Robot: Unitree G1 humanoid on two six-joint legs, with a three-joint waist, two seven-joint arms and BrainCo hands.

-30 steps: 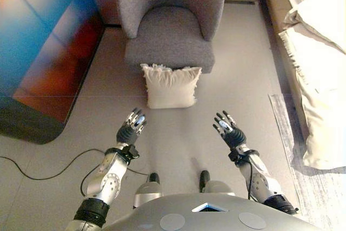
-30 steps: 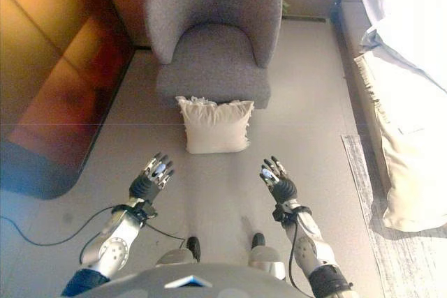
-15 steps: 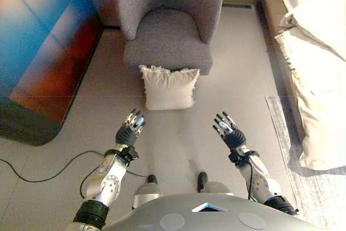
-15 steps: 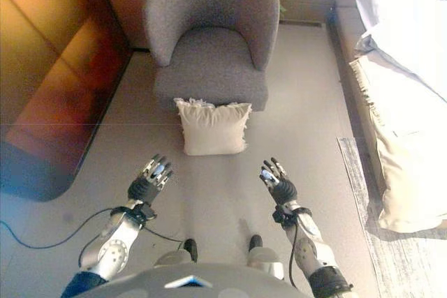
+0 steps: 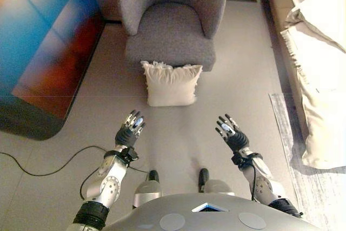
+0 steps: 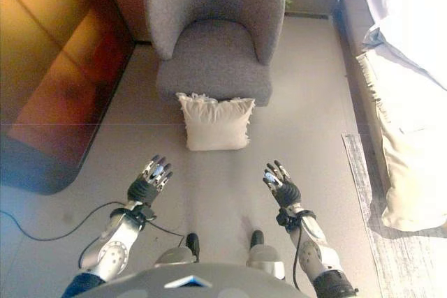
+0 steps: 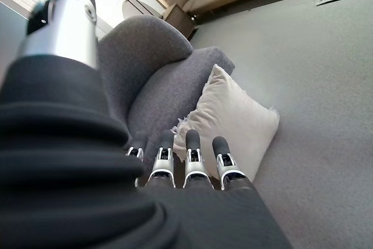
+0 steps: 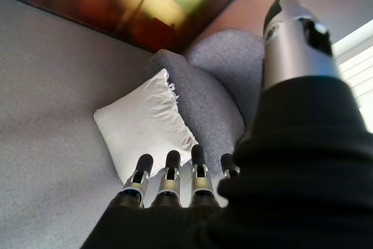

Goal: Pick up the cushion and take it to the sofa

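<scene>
Left eye view is filled mostly by the grey floor [image 5: 178,128], on which everything else rests. Along the right edge a sofa [image 5: 313,68] draped in pale cloth is seen, the place where the cushion is meant to end up; it lies well apart from the cushion. A large dark panel [image 5: 38,52] with blue and orange reflections is seen along the left side. A grey armchair [image 5: 172,20] is placed at the top centre, facing the robot.

The cushion [image 5: 171,84], cream with a frilled upper edge, is stood on the floor and leaned against the front of the armchair seat, touching it. Propped upright like this, both of its side edges are left exposed, which would suit a grasp from two sides.

The left hand [image 5: 130,131] is held out low, nearer the robot than the cushion and to its left, with fingers [image 7: 189,164] straight and spread; nothing is held. The right hand [image 5: 231,133] is held in a matching pose on the other side, fingers [image 8: 169,176] likewise extended and empty. In both wrist views the cushion is seen past the fingertips, clear of them. The hands are judged to be set wide apart and open so that the cushion can be bracketed between them. The pick-up has not yet been made.
</scene>
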